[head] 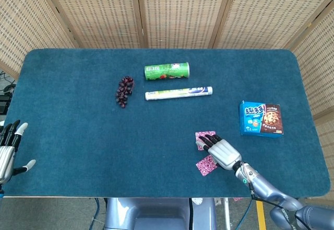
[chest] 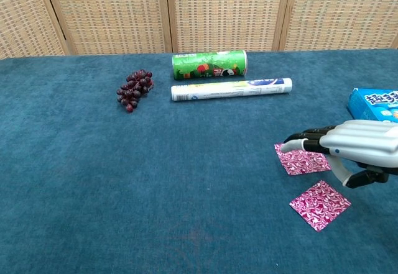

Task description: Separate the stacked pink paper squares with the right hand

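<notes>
Hovering palm-down over the far pink square (chest: pixel 298 161), the right hand (chest: pixel 357 142) has its fingers (chest: pixel 309 135) stretched flat and slightly apart, holding nothing. From the chest view the fingertips seem to sit just above the paper; whether they touch it I cannot tell. In the head view the same hand (head: pixel 222 150) covers much of that square (head: pixel 201 137), leaving only its 10 o'clock corner showing.

The near square (chest: pixel 319 204) lies flat on the blue worktop (chest: pixel 124 181), at 5 o'clock from the far one, apart from it and turned like a diamond. In the head view it (head: pixel 206 165) sits just at 7 o'clock of the hand.

At the worktop's 9 o'clock edge in the head view, the left hand (head: pixel 8 150) hovers with fingers spread, empty.

Toward 12 o'clock lie a green can (chest: pixel 209 64) on its side and, just nearer, a white tube (chest: pixel 231 89) parallel to it. Grapes (chest: pixel 133 89) sit at 9 o'clock of the tube. A blue box (head: pixel 261 118) lies at 3 o'clock of the squares.
</notes>
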